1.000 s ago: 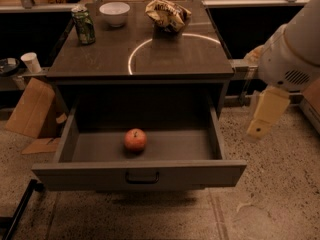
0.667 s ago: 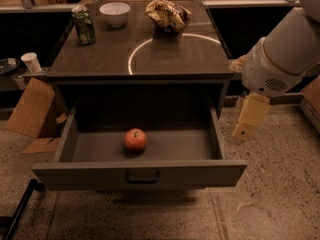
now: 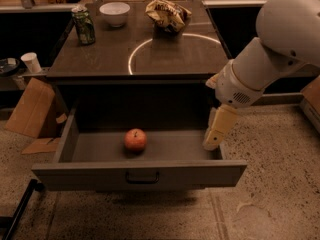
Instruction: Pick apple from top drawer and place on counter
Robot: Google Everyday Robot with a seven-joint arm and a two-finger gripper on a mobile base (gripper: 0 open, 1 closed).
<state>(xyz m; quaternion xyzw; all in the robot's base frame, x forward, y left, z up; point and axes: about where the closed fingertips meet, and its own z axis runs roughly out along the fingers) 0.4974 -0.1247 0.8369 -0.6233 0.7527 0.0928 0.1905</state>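
The red-orange apple (image 3: 135, 139) lies on the floor of the open top drawer (image 3: 140, 173), a little left of its centre. The drawer is pulled out toward me, with its dark handle (image 3: 142, 177) on the front panel. The counter (image 3: 105, 54) above it bears a white circle (image 3: 172, 51). My gripper (image 3: 212, 139) hangs from the white arm (image 3: 272, 59) over the drawer's right end, to the right of the apple and apart from it. It holds nothing that I can see.
On the counter stand a green can (image 3: 83, 26) at the back left, a white bowl (image 3: 114, 13) and a crumpled snack bag (image 3: 167, 14). Cardboard (image 3: 30, 109) and a white cup (image 3: 31, 62) are to the left of the cabinet. The floor is speckled.
The arm has swung left, and the gripper has moved from outside the drawer's right side to over its right end.
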